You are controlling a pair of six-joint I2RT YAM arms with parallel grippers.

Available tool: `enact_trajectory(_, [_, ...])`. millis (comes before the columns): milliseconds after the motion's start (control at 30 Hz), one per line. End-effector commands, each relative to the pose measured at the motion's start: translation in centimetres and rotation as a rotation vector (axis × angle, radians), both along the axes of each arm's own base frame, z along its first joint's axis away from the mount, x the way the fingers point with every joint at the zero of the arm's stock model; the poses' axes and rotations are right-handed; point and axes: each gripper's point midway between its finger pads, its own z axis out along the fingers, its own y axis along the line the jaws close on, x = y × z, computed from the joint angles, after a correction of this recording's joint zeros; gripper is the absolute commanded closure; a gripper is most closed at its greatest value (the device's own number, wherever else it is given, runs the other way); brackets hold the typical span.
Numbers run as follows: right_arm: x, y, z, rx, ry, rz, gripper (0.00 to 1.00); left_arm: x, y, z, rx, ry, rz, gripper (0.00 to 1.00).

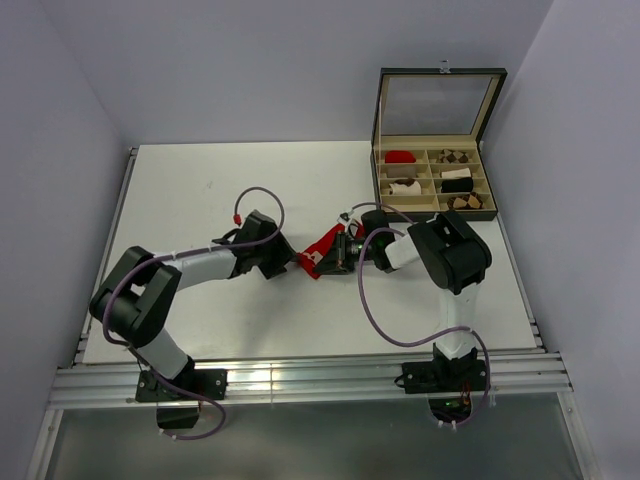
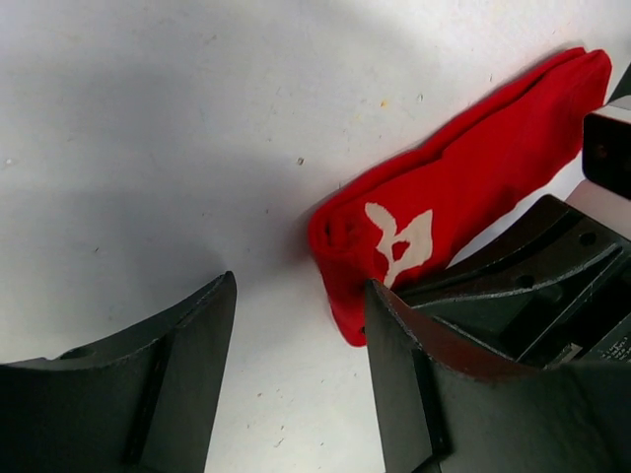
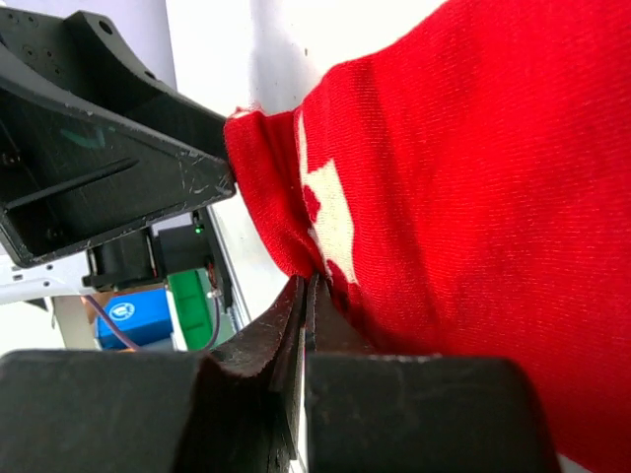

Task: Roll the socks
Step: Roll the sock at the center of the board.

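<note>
Sock in red (image 2: 463,187) lies on the surface (image 2: 148,118) — I see my right gripper (image 3: 308,296) clenched on its marked end, left gripper (image 2: 299,286) released beside it.

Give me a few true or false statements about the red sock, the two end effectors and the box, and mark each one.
1. The red sock lies on the table between the two end effectors. True.
2. The left end effector is shut. False: its jaws stand open.
3. The right end effector is shut. True.
4. The lid of the box is closed. False: it stands open.
</note>
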Motion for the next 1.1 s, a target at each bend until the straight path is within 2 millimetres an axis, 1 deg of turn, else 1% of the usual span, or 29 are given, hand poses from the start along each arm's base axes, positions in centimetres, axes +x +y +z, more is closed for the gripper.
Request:
enact_trajectory(0, [-1.0,-1.3,-3.2,-0.076,0.094,-0.041,1.0,1.9,-1.0,1.2,-0.016,-0.058,0.001,0.41])
enact_trajectory(133, [-1.1,-1.5,-3.5,-0.088,0.105,-0.046,1.0,2.5,-1.2,0.6,0.004,-0.059,-0.002,0.43])
enact_trajectory(167, [-1.1,-1.6,-3.5,-0.09,0.108,-0.049,1.0,2.3,-1.2,0.1,0.015,-0.045,-0.007,0.45])
enact_trajectory(233, [-1.1,-2.0,-3.9,-0.103,0.121,-0.063,1.0,2.2,-1.2,-0.4,0.02,-0.032,-0.011,0.48])
enact_trajectory(400, [-1.1,-2.6,-4.3,-0.131,0.136,-0.081,1.0,1.6,-1.4,-1.7,0.048,0.008,-0.036,0.61])
enact_trajectory(433, [-1.0,-2.6,-4.2,-0.136,0.132,-0.082,1.0,1.7,-1.6,-2.0,0.057,0.014,-0.044,0.63])
enact_trajectory(467, [-0.9,-2.7,-4.2,-0.142,0.124,-0.082,1.0,1.6,-1.6,-2.2,0.066,0.02,-0.054,0.67])
enact_trajectory(567, [-0.7,-2.8,-3.7,-0.168,0.079,-0.077,1.0,1.3,-1.9,-2.8,0.086,0.043,-0.076,0.74])
enact_trajectory(600, [-0.5,-2.8,-3.4,-0.174,0.06,-0.074,0.99,1.3,-2.0,-2.8,0.093,0.05,-0.08,0.76])
enact_trajectory(667, [-0.1,-2.9,-2.4,-0.196,-0.014,-0.062,0.89,1.2,-1.9,-3.2,0.108,0.059,-0.088,0.81])
enact_trajectory(700, [-0.2,-3.0,-2.2,-0.218,-0.031,-0.056,0.85,1.3,-2.0,-3.0,0.11,0.054,-0.088,0.83])
enact_trajectory(733, [0.3,-2.8,-1.2,-0.248,-0.121,-0.051,0.78,1.2,-1.9,-3.1,0.122,0.058,-0.095,0.85])
enact_trajectory(767, [0.6,-2.9,-0.8,-0.272,-0.165,-0.05,0.75,1.2,-1.7,-3.1,0.133,0.059,-0.099,0.86])
enact_trajectory(800, [0.7,-2.9,0.5,-0.293,-0.216,-0.05,0.72,1.4,-1.9,-2.8,0.139,0.051,-0.102,0.86])
enact_trajectory(833, [1.6,-3.4,0.6,-0.362,-0.296,-0.072,0.66,1.3,-1.7,-2.9,0.157,0.055,-0.112,0.86])
enact_trajectory(867, [1.4,-2.9,1.2,-0.388,-0.35,-0.062,0.63,1.3,-1.7,-2.9,0.165,0.055,-0.117,0.86])
enact_trajectory(900, [1.6,-2.9,2.6,-0.408,-0.411,-0.071,0.61,1.5,-1.9,-2.5,0.165,0.045,-0.122,0.86])
enact_trajectory(933, [1.9,-2.9,2.7,-0.487,-0.498,-0.078,0.57,1.5,-2.0,-2.4,0.17,0.044,-0.129,0.86])
enact_trajectory(967, [2.0,-2.9,3.3,-0.518,-0.547,-0.087,0.57,1.5,-2.0,-2.3,0.17,0.041,-0.133,0.86])
enact_trajectory(1000, [2.2,-2.8,4.5,-0.54,-0.609,-0.103,0.56,1.6,-2.3,-2.0,0.168,0.033,-0.138,0.86])
enact_trajectory(1033, [2.1,-2.6,4.9,-0.566,-0.67,-0.087,0.55,1.6,-2.4,-1.9,0.171,0.031,-0.146,0.86])
enact_trajectory(1067, [2.5,-2.9,5.3,-0.611,-0.716,-0.115,0.55,1.6,-2.4,-1.8,0.172,0.03,-0.149,0.86])
